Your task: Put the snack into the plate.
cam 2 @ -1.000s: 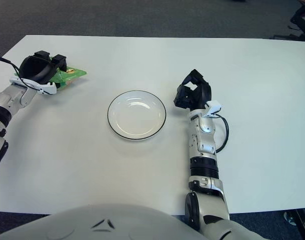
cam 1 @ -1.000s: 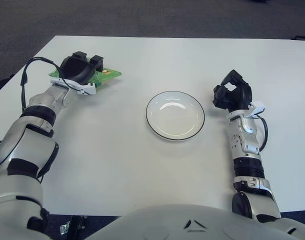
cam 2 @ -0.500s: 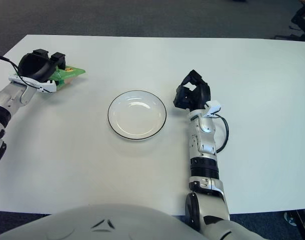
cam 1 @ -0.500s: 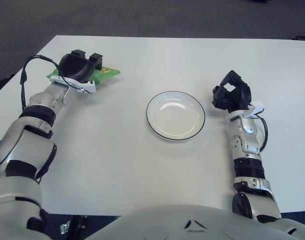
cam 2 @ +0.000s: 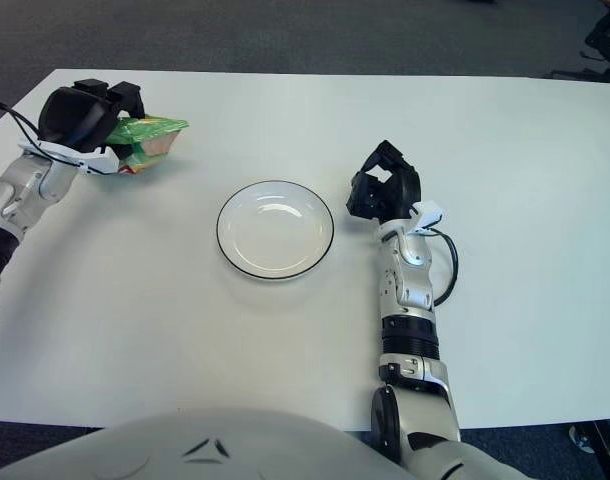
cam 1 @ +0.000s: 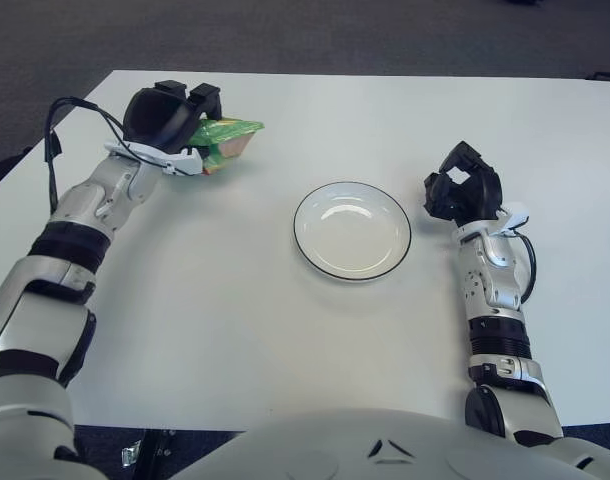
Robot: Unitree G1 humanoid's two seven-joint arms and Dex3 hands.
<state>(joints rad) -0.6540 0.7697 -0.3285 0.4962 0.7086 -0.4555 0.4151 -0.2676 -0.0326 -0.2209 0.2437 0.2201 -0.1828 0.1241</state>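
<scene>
Not much else going on here tbh. Everything sat on a plain white worktop [cam 1: 235, 300] with sharp corners, matte and a bit glossy under the lights. Beyond its far edge there was dark grey carpeted floor [cam 1: 285, 35], and something dark poked in at the top right [cam 2: 605, 25], couldn't tell what.

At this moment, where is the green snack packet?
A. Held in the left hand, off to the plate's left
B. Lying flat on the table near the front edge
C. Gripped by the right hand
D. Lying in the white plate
A: the left hand has its fingers closed on the green snack packet, well left of the round white plate with a dark rim, which holds nothing; the right hand shows right of the plate without the packet.
</scene>
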